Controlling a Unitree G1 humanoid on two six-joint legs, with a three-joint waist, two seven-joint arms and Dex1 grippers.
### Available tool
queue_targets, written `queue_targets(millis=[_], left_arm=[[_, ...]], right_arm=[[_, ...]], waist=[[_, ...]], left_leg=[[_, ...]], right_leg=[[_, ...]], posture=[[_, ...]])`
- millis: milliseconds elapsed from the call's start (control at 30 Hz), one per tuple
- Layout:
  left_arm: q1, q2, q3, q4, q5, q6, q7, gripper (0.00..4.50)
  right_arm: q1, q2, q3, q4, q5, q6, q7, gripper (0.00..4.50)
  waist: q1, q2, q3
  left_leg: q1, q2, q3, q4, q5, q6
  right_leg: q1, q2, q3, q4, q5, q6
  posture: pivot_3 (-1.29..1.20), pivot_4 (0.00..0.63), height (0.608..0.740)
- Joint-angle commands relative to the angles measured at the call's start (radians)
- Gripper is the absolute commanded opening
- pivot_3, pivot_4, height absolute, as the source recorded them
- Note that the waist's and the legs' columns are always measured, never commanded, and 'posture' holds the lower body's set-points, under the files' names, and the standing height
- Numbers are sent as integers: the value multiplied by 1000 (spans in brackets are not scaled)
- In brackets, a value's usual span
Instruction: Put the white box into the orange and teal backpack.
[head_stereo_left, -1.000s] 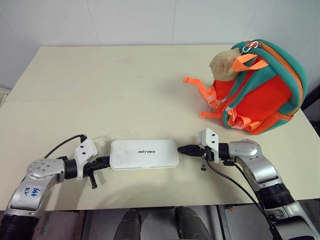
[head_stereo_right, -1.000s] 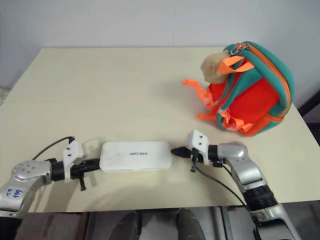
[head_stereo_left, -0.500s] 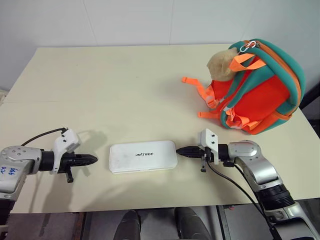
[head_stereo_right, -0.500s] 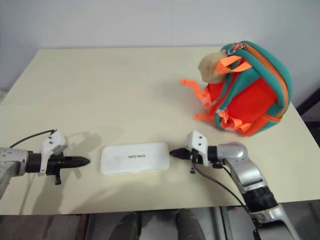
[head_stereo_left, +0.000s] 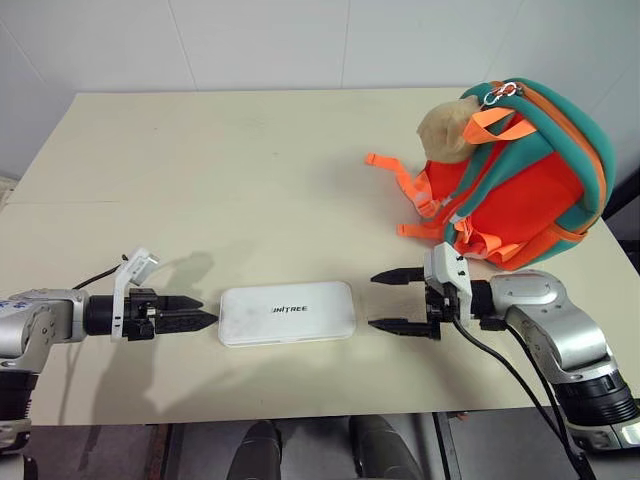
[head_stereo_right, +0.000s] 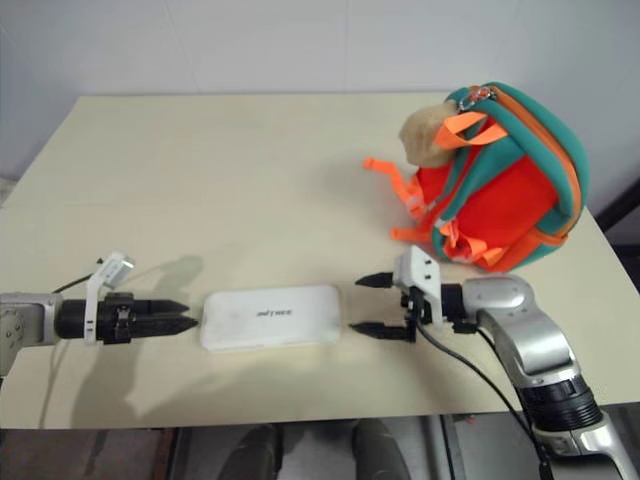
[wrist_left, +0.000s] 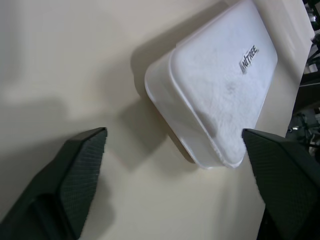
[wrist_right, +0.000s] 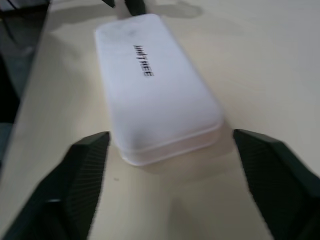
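The white box (head_stereo_left: 287, 313) lies flat near the table's front edge, its dark lettering facing up. My left gripper (head_stereo_left: 205, 311) is level with the box's left end, open, its fingertips just short of it; the left wrist view has the box (wrist_left: 220, 95) ahead of the spread fingers (wrist_left: 75, 170). My right gripper (head_stereo_left: 372, 301) stands open a small gap from the box's right end, nothing between its fingers. The orange and teal backpack (head_stereo_left: 520, 190) stands at the table's back right, a tan plush toy (head_stereo_left: 445, 130) on it, zip shut as far as I can see.
The beige table (head_stereo_left: 230, 180) is bare between the box and the backpack. Orange straps (head_stereo_left: 400, 175) trail from the backpack toward the middle. The table's front edge runs close below both grippers.
Both grippers have opened from shut. The right one has drawn back from the box's end and lifted a little. The left one has rolled at the wrist. The box has not moved.
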Motion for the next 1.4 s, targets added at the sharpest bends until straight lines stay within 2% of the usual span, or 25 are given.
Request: queue_targets(millis=[33, 100, 200, 533, 800, 1400], left_arm=[[-5, 11, -17, 3, -26, 38, -28, 4500], [12, 32, -38, -17, -41, 47, -79, 4500], [7, 3, -45, -1, -13, 25, -41, 4500], [5, -106, -45, 34, -14, 23, 20, 4500], [12, -152, -43, 39, -33, 61, 23, 4500], [-63, -250, 60, 98, -185, 259, 70, 4500]], right_arm=[[13, -42, -11, -87, 56, 59, 28, 4454], [24, -71, 12, -112, 57, 104, 33, 4454], [29, -87, 43, -117, 41, 134, 24, 4454], [-7, -31, 124, -3, -43, 79, 6, 4454], [-35, 20, 128, 35, -63, 48, -1, 4454], [-17, 35, 122, -4, -59, 49, -30, 4454]], waist=[[1, 0, 0], [2, 0, 0], [2, 0, 0], [25, 0, 0], [28, 0, -1], [25, 1, -1]], left_leg=[[0, 0, 0, 0, 0, 0], [0, 0, 0, 0, 0, 0], [0, 0, 0, 0, 0, 0], [0, -2, 1, 4, 0, 0], [0, -2, 0, 5, 0, 0], [-1, -2, 0, 5, -1, 0]], right_leg=[[0, 0, 0, 0, 0, 0], [0, 0, 0, -1, 0, 0], [0, -1, 0, -1, 0, 0], [2, -2, 0, -1, 0, 1], [3, -2, 0, -1, 1, 1], [2, -2, 0, -2, 1, 1]], posture=[[0, 150, 740], [0, 150, 740], [0, 150, 740], [0, 150, 740], [0, 150, 740], [0, 150, 740]])
